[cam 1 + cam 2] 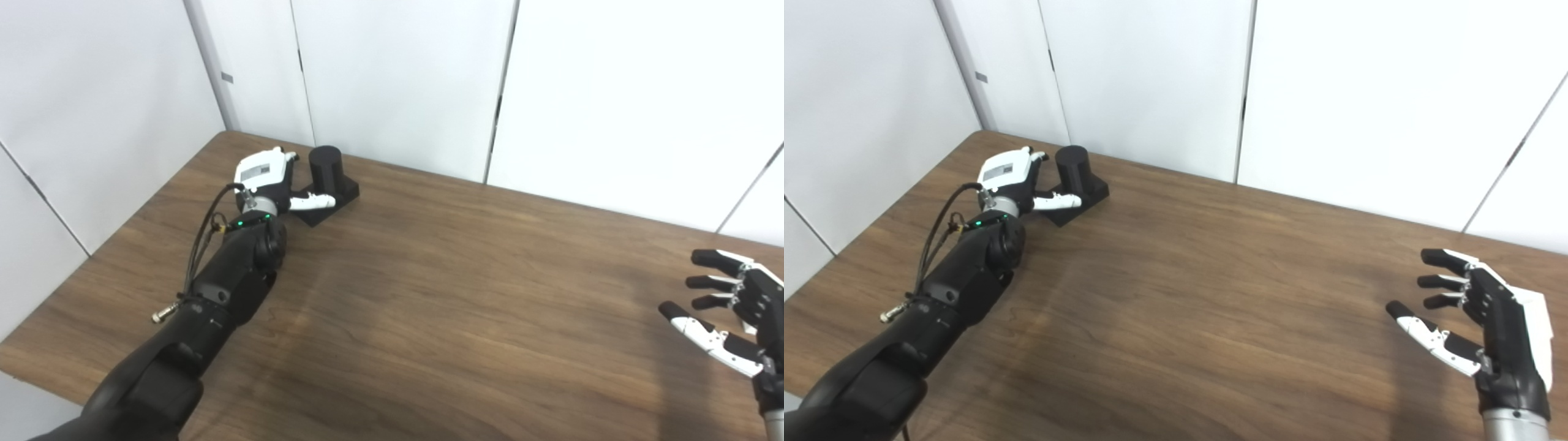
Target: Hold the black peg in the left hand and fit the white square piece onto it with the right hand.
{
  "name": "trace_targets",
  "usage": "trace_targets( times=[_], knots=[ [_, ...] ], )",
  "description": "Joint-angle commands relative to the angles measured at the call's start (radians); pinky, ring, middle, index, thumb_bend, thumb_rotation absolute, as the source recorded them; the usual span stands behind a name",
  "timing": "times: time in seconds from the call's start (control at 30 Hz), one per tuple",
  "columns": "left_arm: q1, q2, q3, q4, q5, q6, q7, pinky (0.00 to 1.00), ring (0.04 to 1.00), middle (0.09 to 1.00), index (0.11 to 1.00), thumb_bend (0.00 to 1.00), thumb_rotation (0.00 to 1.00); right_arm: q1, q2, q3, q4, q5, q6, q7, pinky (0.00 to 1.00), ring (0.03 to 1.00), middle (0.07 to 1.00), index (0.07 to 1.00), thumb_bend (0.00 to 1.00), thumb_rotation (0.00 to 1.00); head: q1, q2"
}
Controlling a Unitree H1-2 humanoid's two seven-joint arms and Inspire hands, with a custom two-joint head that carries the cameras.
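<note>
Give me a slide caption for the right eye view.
Left hand reaches the black peg; open right hand waits.

The left hand (pixel 1012 177) hid part of the black peg (pixel 1074 170), leaving its grip unclear. The right hand (pixel 732 312) was cut off by the left eye view's edge.

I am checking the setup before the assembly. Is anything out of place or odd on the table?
Nothing looks spilled or damaged. The black peg stands upright beside the left hand; the right hand is open. The white square piece is not clearly visible.
</note>
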Motion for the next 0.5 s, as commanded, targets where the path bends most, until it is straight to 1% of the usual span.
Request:
trace_targets(
  times=[0.0,0.03,0.17,0.37,0.47],
  knots=[
    [-0.055,0.027,-0.004,-0.007,-0.003,-0.002,-0.006,0.94,1.000,1.000,0.896,1.00,0.68,-0.020,-0.009,-0.006,-0.031,0.000,-0.033,-0.009,0.49,0.631,0.720,0.690,0.45,0.00,0.003,0.003],
    [-0.055,0.026,-0.007,-0.004,-0.002,-0.002,-0.008,0.93,1.000,1.000,0.893,1.00,0.68,-0.020,-0.010,-0.007,-0.032,0.003,-0.032,-0.007,0.49,0.633,0.721,0.693,0.45,0.00,0.003,0.003],
    [-0.053,0.015,-0.010,0.027,-0.016,-0.026,0.027,0.92,1.000,1.000,0.865,1.00,0.66,-0.019,-0.013,-0.009,-0.038,0.005,-0.027,-0.004,0.48,0.637,0.723,0.699,0.42,0.00,0.000,0.005],
    [-0.065,0.008,-0.031,0.073,-0.018,-0.007,0.035,0.95,1.000,1.000,0.857,1.00,0.63,-0.021,-0.014,-0.011,-0.035,-0.004,-0.042,-0.011,0.48,0.630,0.720,0.693,0.43,0.00,-0.002,0.008],
    [-0.067,0.006,-0.037,0.099,-0.012,-0.002,0.055,0.94,1.000,1.000,0.845,1.00,0.62,-0.022,-0.014,-0.011,-0.034,-0.004,-0.046,-0.013,0.48,0.626,0.716,0.687,0.43,0.00,-0.005,0.009]
  ],
)
